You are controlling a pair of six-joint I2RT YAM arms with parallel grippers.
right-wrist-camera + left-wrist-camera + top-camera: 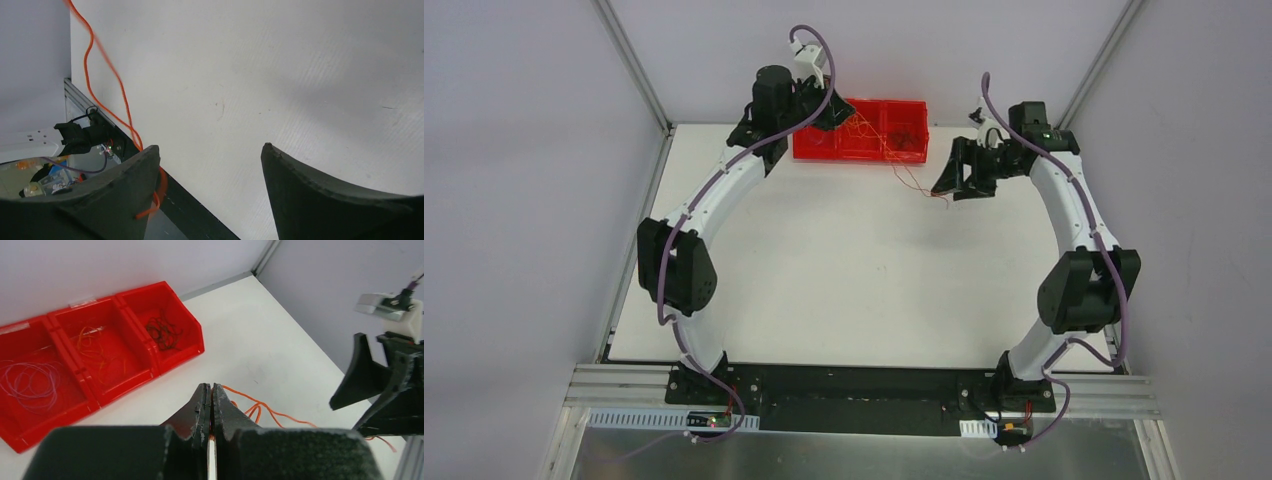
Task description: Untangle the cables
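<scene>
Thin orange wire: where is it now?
Top view, far side of the table: the thin orange wire runs from the shut left hand, past the red three-compartment bin, to the open right hand.

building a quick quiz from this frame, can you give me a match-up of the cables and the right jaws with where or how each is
Things
1. pale cable
2. dark cable
3. loose orange cable
4. right gripper

Places or states
A. jaws apart
B. outside the red bin, running from the shut jaws of the left gripper
C. the bin's end compartment nearer the right gripper
D. the bin's opposite end compartment

Pairs: 1-D, 2-C, 3-B, 4-A
</scene>
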